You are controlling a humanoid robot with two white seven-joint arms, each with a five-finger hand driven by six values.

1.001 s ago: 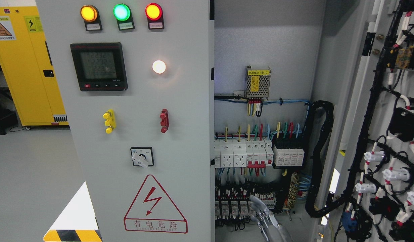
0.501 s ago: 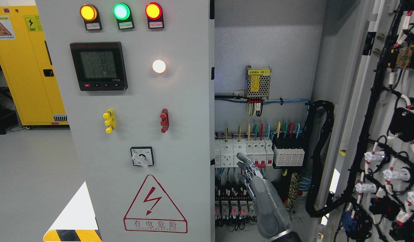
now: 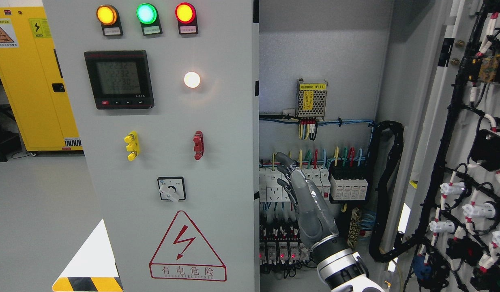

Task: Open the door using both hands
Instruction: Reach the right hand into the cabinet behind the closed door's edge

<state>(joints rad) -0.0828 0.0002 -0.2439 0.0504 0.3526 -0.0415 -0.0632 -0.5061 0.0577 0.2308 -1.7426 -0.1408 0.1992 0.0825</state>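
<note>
The grey cabinet's left door [image 3: 217,121] stands closed, carrying three lamps, a meter [image 3: 119,79] and a rotary switch [image 3: 171,189]. Its right door [image 3: 444,134] is swung wide open, showing its wired inner side. My right hand [image 3: 292,176] rises from the bottom edge inside the open cabinet. Its fingers are stretched out and hold nothing. The fingertips [image 3: 281,157] lie in front of the white breakers [image 3: 294,184], a little to the right of the left door's free edge [image 3: 255,170]. No left arm shows.
A power supply box [image 3: 311,98] sits on the cabinet's back wall above coloured wires. Black cable bundles [image 3: 385,190] loop at the cabinet's right side. A yellow cabinet [image 3: 35,81] stands behind at far left on grey floor [image 3: 39,219].
My right hand has climbed from the bottom edge up and slightly left, to the breaker row near the left door's edge. Both doors stay as they were.
</note>
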